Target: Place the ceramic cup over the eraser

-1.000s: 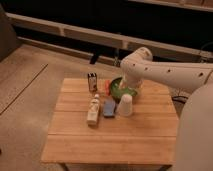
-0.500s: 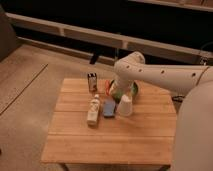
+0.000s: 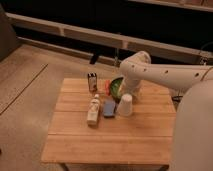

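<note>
The white ceramic cup (image 3: 125, 105) stands on the wooden table (image 3: 115, 137), right of centre. The flat blue eraser (image 3: 109, 108) lies just left of it, close beside or touching the cup. My gripper (image 3: 126, 92) is at the end of the white arm, right above the cup's top and partly hidden by the wrist. I cannot tell whether it touches the cup.
A white bottle (image 3: 93, 110) with a yellowish label lies left of the eraser. A small dark upright box (image 3: 92, 82) stands at the back. A green bowl (image 3: 116, 87) and an orange item (image 3: 107, 87) sit behind the cup. My arm (image 3: 165, 75) reaches in from the right.
The arm's bend has shifted a little over the back of the table, with its end staying over the cup. The cup, eraser and bottle have not moved.
</note>
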